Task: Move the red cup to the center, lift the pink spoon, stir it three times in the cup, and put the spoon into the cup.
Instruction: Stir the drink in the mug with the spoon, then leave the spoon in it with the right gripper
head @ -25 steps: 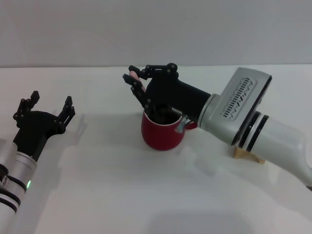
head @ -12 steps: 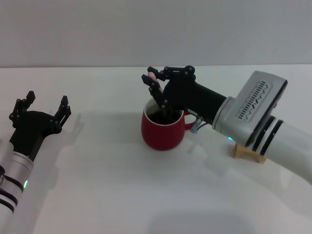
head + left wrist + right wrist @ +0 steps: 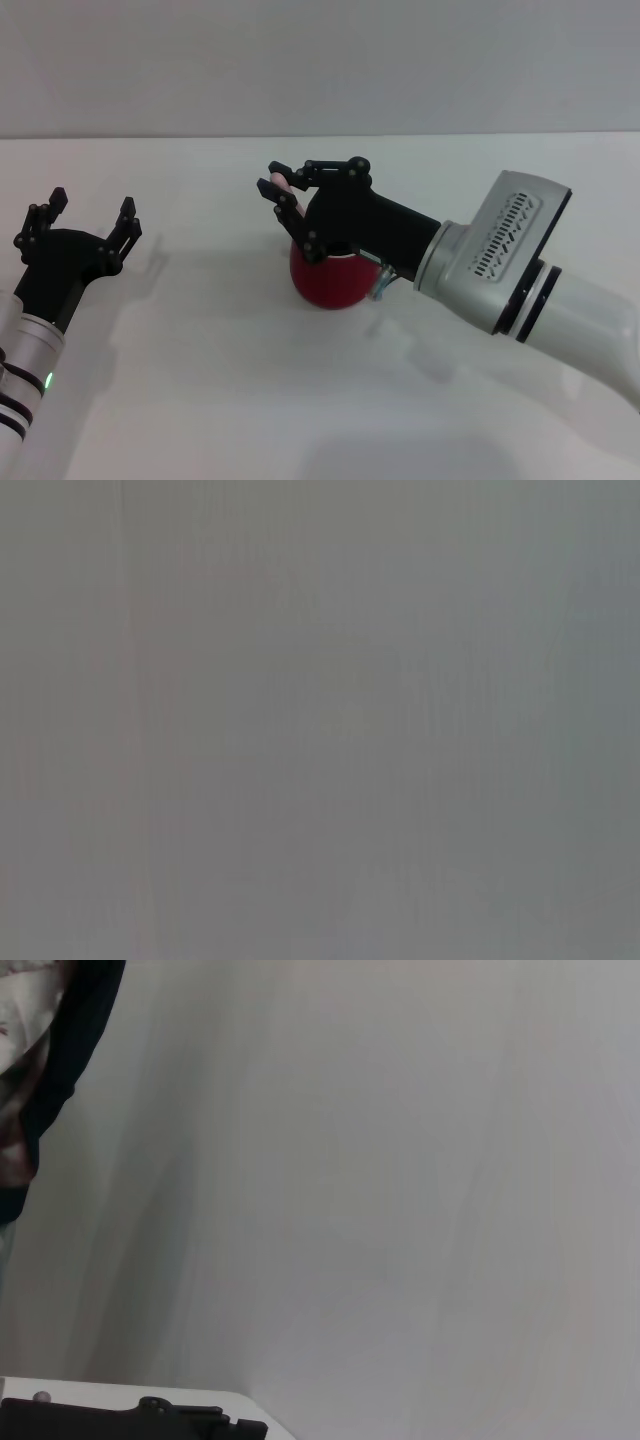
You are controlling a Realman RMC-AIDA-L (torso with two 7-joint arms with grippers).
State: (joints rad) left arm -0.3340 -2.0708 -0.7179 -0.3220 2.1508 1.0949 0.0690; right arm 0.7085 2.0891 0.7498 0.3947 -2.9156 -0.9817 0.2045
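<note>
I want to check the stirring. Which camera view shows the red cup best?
The head view: the red cup stands on the table, partly hidden by the right pincer. The left wrist view shows only grey, and the right wrist view shows no cup.

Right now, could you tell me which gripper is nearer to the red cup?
The right gripper: it sits directly over the red cup, shut on the pink spoon. The left gripper is open, well off to the cup's left.

The white table (image 3: 200, 380) was flat and wide. The red cup (image 3: 330, 282) stood on it near the middle, a bit toward one o'clock. Its top was hidden behind a black robot part. Around the cup, only plain white tabletop showed.
</note>
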